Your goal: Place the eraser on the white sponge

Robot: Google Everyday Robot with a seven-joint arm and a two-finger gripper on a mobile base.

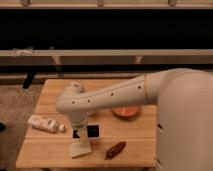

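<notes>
White bottle (45, 123): lies near the left edge of the table (52, 95), apart from the work area.

Gripper (83, 133): hangs below the bent arm, just behind the white sponge (80, 149). From where I stand, I cannot tell how wide it stands or whether it grips anything.

Eraser (93, 131): a black block at the gripper's right side, by the sponge's far right corner and not yet flat on it.

Procedure, as I judge it: shift the block over the sponge's centre, lower it to contact, then release. Keep clear of the red chili (116, 149), just right of the sponge.
</notes>
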